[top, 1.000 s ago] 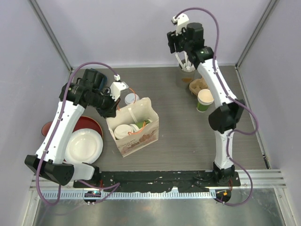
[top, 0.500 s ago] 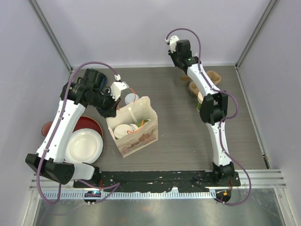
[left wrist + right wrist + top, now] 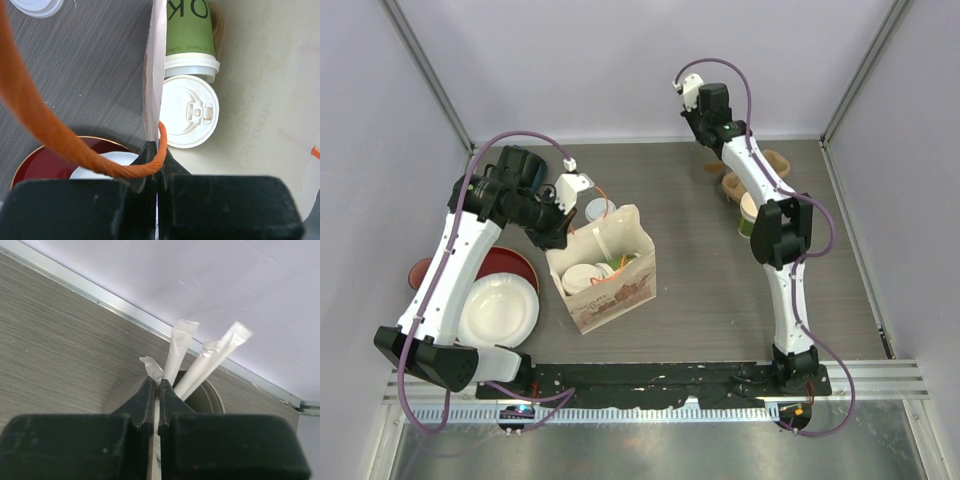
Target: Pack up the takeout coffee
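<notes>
Where the L arm [image 3: 450, 260] bends in over the table's left side, the L gripper [image 3: 156, 150] is pinched shut on the paper bag [image 3: 152, 75] rim by its orange handle [image 3: 30, 115], w/ a green coffee cup [image 3: 190, 30] lying on its side inside, just past the tips. The R arm [image 3: 760, 180] stretches to the far wall, R gripper [image 3: 156, 387] nipped tight on a wrapped straw [image 3: 150, 367] in the straw holder [image 3: 205, 397]; another green cup [image 3: 754, 212] stands nearer, by its elbow.
</notes>
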Controlling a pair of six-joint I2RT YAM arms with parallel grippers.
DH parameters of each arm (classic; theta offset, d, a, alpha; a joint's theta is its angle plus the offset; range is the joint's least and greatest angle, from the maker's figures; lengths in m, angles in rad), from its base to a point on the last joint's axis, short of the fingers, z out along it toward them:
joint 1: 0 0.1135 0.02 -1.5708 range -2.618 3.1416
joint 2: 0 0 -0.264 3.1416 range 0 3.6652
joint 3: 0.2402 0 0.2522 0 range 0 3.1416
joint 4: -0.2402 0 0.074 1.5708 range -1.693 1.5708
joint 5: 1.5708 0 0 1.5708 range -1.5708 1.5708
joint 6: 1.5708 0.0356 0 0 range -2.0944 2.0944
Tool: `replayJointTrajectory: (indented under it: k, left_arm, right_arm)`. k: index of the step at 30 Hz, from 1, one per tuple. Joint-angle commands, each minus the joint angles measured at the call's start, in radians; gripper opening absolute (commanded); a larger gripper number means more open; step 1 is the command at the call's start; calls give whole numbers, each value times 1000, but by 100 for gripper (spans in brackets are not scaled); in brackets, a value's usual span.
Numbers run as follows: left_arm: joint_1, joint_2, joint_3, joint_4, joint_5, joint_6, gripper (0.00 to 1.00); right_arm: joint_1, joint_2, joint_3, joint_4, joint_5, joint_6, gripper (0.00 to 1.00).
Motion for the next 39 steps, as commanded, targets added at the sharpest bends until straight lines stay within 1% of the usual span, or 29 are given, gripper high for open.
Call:
replayJointTrajectory:
  k: [1, 11, 14, 16, 18, 19, 20, 21, 22, 23, 24, 26, 27, 29, 30, 33, 34, 36, 37, 39]
  left_arm:
    - [-6, -18, 16, -125, 10, -7, 0]
    - [-6, -30, 14, -122, 15, -10, 0]
    - [-6, -36, 14, -123, 15, -8, 0]
    - [-6, -36, 14, -123, 10, -11, 0]
    - [-6, -39, 13, -120, 8, -10, 0]
    - [-6, -39, 11, -120, 8, -13, 0]
    - [-6, -39, 11, -120, 8, -13, 0]
    - [-6, -41, 11, -119, 8, -14, 0]
    - [-5, -40, 13, -120, 8, -17, 0]
    - [-6, -41, 13, -119, 11, -16, 0]
    - [-6, -40, 13, -119, 11, -16, 0]
    - [-6, -41, 13, -119, 10, -14, 0]
    - [-6, -41, 13, -119, 13, -17, 0]
    - [-5, -41, 11, -119, 11, -16, 0]
    - [-6, -41, 10, -117, 13, -16, 0]
    - [-6, -43, 8, -117, 13, -16, 0]
    - [-6, -43, 8, -116, 13, -16, 0]
    - [-6, -40, 8, -114, 15, -17, 0]
    - [-6, -38, 10, -116, 15, -16, 0]
    - [-6, -35, 13, -116, 15, -17, 0]
  right_arm:
    - [4, -206, -31, 79, -16, -12, 1]
    - [4, -353, -88, 103, -78, -1, 1]
    - [5, -405, -96, 125, -120, 34, 1]
    - [14, -439, -111, 158, -121, 58, 1]
    - [33, -520, -172, 222, -121, 68, 1]
    - [50, -557, -204, 253, -159, 68, 1]
    - [77, -591, -278, 285, -201, 74, 1]
    - [94, -666, -318, 359, -230, 82, 1]
    - [103, -698, -356, 381, -258, 97, 1]
    - [119, -728, -414, 436, -296, 130, 1]
    - [120, -786, -436, 498, -375, 211, 1]
    - [125, -827, -490, 557, -466, 308, 1]
    - [126, -844, -501, 598, -544, 388, 1]
    - [128, -878, -518, 628, -612, 466, 1]
    - [128, -884, -519, 635, -656, 558, 1]
    - [136, -871, -509, 707, -927, 725, 1]
    - [145, -858, -490, 740, -1094, 866, 1]
    - [178, -814, -479, 843, -1205, 986, 1]
    - [229, -805, -482, 864, -1271, 1057, 1]
    - [281, -783, -493, 867, -1315, 1056, 1]
